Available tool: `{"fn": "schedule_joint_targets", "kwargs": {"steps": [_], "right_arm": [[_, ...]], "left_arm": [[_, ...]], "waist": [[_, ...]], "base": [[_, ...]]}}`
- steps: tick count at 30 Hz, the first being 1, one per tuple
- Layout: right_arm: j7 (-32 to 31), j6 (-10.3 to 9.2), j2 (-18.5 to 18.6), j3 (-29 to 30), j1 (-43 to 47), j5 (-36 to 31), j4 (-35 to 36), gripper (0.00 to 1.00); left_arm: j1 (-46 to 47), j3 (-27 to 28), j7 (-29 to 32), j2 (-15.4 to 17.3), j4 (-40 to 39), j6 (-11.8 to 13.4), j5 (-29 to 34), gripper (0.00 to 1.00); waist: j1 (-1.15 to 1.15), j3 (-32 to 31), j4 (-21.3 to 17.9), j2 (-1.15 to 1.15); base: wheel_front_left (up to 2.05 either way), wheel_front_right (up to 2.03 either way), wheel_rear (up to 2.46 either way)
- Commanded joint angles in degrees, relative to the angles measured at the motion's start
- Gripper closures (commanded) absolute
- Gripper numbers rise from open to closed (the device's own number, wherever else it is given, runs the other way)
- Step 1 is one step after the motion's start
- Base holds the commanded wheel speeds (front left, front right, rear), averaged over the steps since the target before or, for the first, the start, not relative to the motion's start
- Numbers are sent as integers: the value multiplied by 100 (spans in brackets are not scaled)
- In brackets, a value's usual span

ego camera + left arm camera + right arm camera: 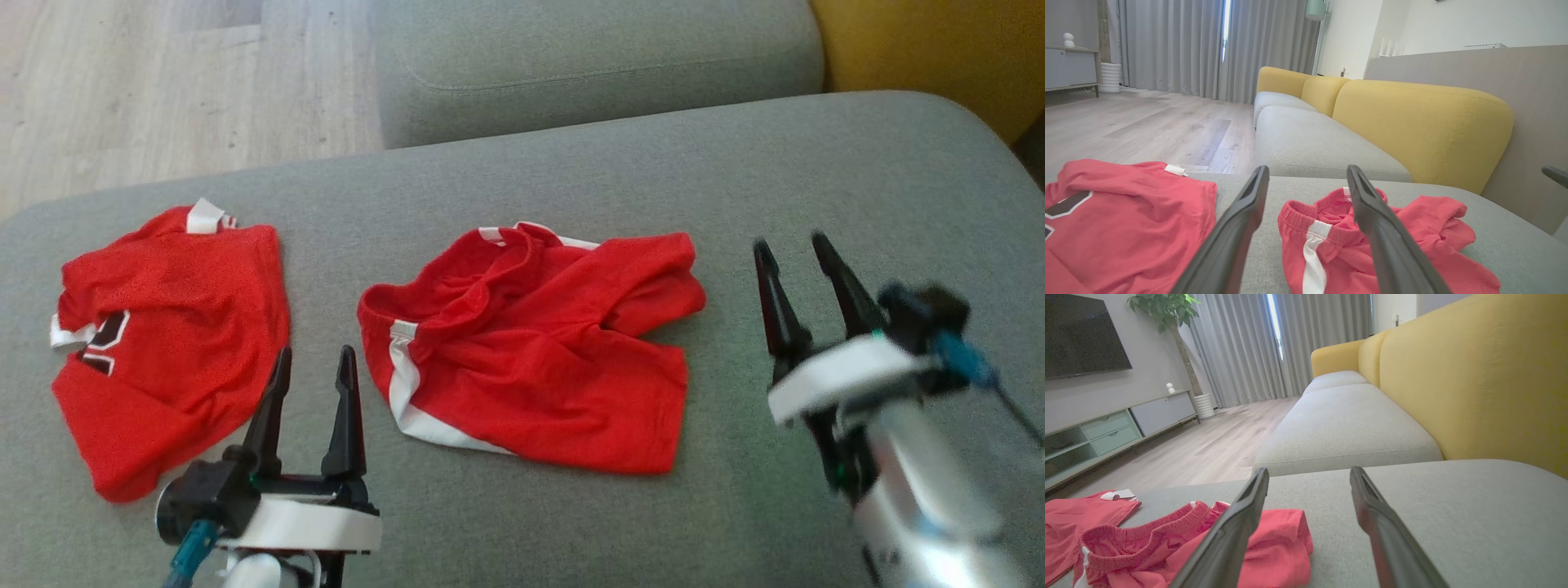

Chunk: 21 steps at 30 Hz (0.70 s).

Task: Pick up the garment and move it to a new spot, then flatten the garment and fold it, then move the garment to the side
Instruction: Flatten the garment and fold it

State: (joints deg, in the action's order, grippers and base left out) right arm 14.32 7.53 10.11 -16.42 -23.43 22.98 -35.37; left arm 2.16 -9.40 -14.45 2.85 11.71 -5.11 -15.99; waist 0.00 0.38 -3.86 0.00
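The left claw [315, 353] stands at the lower left of the head view. Its 2 dark fingers are spread apart, point up the frame and have nothing between them. It sits over a bare strip of the grey seat cushion [571, 180], in the gap between 2 red pieces of clothing. The right claw [790, 242] is at the right of the same view, slightly blurred. Its 2 fingers are also spread and empty, over bare cushion just right of the red shorts [531, 351] and not touching them.

The shorts lie crumpled in the middle of the head view, flat on the cushion. Their elastic waistband is at the upper left, a white stripe runs down the left edge, and 1 leg is bunched toward the upper right. In the left wrist view the waistband faces the camera between the fingers.

A red jersey [171, 343] lies on the same cushion at the left of the head view, with white trim and a black-and-white mark near its left edge. It is apart from the shorts.

Further out there is a second grey cushion [596, 65] at the upper centre, a yellow backrest [922, 49] at the upper right and a pale wooden floor [163, 82] at the upper left.
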Motion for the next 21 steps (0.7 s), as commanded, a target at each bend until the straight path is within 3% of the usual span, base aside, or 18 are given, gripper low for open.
{"fn": "schedule_joint_targets", "kwargs": {"steps": [1,5,10,21], "right_arm": [[65,-4,-173,102,203,-189,340,0],[66,-4,-551,792,1149,-742,1175,0],[67,-4,-697,897,1733,-1053,1601,0],[-47,-4,-722,689,1585,-1112,1312,0]], "left_arm": [[167,190,-55,3,-226,-26,22,0],[145,143,-55,3,-241,-43,18,0],[135,121,-55,3,-223,-60,27,0],[253,45,-55,3,-175,-84,35,0]], "waist": [[0,20,-37,0],[0,62,-72,0],[0,105,-72,0],[0,252,124,0]], "base": [[0,0,0],[0,0,0],[0,0,0],[0,0,0]]}}
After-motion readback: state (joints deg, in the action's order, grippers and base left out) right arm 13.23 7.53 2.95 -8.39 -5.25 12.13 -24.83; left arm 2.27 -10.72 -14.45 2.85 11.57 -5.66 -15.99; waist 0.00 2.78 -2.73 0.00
